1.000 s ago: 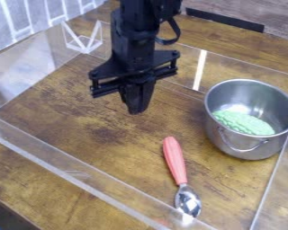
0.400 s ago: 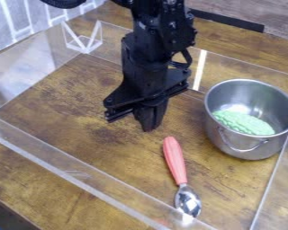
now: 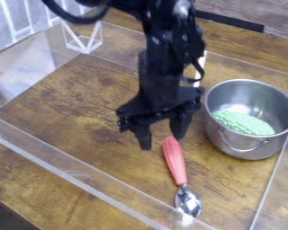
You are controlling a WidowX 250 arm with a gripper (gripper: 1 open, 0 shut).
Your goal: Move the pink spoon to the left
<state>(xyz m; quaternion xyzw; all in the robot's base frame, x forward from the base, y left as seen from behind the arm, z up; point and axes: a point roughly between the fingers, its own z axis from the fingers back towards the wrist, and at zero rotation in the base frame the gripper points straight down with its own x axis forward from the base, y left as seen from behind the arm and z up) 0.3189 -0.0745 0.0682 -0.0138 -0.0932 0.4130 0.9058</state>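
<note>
Hanging over the wooden table (image 3: 75, 108), the black gripper (image 3: 157, 138) has come down and toward the steel pot (image 3: 247, 117) compared with a second ago, when it sat higher and farther from the pot with its fingers pressed together into one point. Now the fingers stand spread, one prong on each side, tips pointing down just above the top end of the pink spoon (image 3: 176, 171). Nothing is held between them. Judging from this, the reach is nearly over and the grasp on the handle is the step in hand; the move to the left has not begun.

Largest around it is the table itself, ringed by a low clear plastic wall (image 3: 62, 166) that runs along the near edge, on the far side of the spoon from the pot. Next comes the pot, holding green contents, just beside the arm and near the spoon's handle. The spoon lies below and to the left of the pot, handle toward the gripper, shiny bowl toward the near wall, unmoved from a second ago.

The open table away from the pot looks free for the spoon; only the clear wall limits how far it can travel, and the pot's closeness leaves little room for the finger on that side.
</note>
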